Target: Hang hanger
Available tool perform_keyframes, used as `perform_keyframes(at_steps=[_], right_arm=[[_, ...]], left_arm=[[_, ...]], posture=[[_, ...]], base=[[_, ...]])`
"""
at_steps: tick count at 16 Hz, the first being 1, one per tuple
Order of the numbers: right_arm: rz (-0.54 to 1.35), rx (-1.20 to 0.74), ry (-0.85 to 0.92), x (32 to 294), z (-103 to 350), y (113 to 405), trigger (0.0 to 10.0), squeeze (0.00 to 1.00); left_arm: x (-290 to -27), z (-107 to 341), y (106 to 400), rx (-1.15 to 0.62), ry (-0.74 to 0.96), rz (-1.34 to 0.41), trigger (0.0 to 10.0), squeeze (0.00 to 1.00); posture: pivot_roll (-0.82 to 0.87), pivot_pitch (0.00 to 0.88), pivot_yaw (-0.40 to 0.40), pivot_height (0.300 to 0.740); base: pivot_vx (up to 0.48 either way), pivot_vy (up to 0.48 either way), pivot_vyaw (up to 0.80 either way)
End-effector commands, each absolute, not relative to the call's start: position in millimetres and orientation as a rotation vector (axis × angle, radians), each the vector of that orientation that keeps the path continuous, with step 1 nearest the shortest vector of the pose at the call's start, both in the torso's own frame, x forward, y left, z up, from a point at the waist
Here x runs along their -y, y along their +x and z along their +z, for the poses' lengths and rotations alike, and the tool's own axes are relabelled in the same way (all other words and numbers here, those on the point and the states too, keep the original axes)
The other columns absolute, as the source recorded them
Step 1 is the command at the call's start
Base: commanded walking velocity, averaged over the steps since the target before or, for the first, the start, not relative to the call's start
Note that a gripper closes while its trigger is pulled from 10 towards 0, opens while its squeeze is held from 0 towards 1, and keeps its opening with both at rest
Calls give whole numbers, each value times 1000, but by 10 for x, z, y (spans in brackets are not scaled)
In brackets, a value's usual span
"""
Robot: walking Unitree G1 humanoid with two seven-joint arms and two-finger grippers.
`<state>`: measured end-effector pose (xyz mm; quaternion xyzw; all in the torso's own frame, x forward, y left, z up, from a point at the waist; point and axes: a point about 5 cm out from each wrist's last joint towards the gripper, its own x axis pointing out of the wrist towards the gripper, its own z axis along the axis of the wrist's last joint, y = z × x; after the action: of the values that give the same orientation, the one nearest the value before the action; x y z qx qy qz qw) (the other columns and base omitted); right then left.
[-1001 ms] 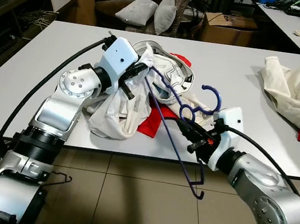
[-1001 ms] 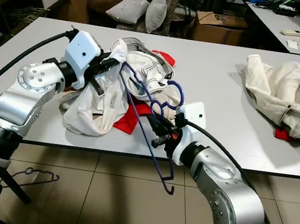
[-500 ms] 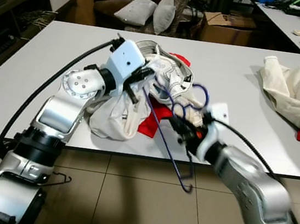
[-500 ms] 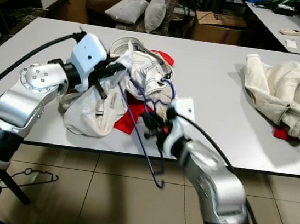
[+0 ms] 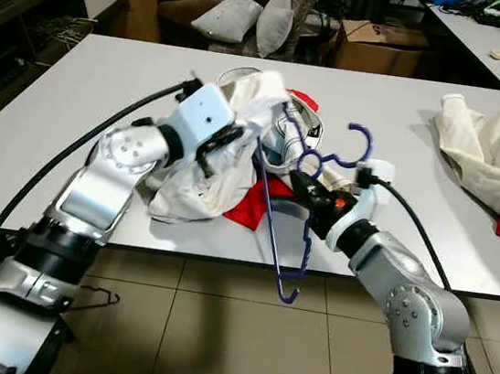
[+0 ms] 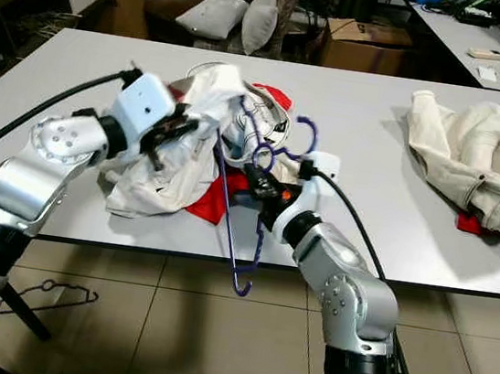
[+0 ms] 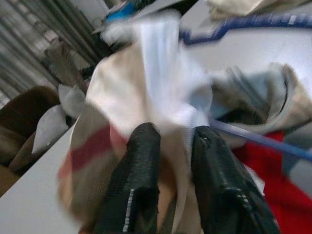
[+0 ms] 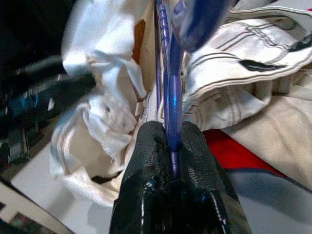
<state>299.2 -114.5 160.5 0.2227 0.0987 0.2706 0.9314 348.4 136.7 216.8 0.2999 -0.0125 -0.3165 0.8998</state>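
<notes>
With my right gripper (image 8: 171,146) pinched tight on the blue hanger (image 5: 276,211) at the table's (image 5: 46,123) near edge and my left gripper (image 7: 173,161) open by the white garment (image 5: 226,161), I should thread slowly.

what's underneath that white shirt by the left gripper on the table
A red garment pokes out from under the white shirt by the left gripper, lying on the table. The blue hanger passes into the folds. The rest beneath is covered.
</notes>
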Motion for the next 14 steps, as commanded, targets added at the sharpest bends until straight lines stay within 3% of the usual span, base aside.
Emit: perform_keyframes(at_steps=[1, 6, 9, 12, 13, 14], right_arm=[[547, -189, 480, 1160, 1649, 3020, 10000, 0], [532, -213, 515, 1163, 1614, 3034, 10000, 0], [541, -200, 567, 1174, 1631, 3028, 10000, 0], [585, -184, 581, 1151, 1656, 3014, 10000, 0], [622, -171, 583, 1124, 1680, 2991, 10000, 0], [651, -159, 582, 1098, 1706, 2970, 10000, 0]], left_arm=[[-1405, 2177, 3483, 25, 639, -634, 10000, 1000], [-1590, 2248, 3429, 41, 517, -566, 10000, 1000], [-1771, 1982, 3236, -87, 449, -591, 10000, 1000], [-1616, 1868, 3055, -113, 364, -739, 10000, 1000], [-1542, 1839, 3033, -117, 353, -760, 10000, 957], [-1510, 1783, 3065, -130, 381, -729, 10000, 655]], posture=[[54, 0, 27, 740], [52, 0, 33, 740], [60, 0, 28, 740], [64, 0, 24, 740], [64, 0, 26, 740], [60, 0, 31, 740]], base=[[0, 0, 0], [0, 0, 0], [0, 0, 0], [0, 0, 0], [0, 0, 0], [0, 0, 0]])
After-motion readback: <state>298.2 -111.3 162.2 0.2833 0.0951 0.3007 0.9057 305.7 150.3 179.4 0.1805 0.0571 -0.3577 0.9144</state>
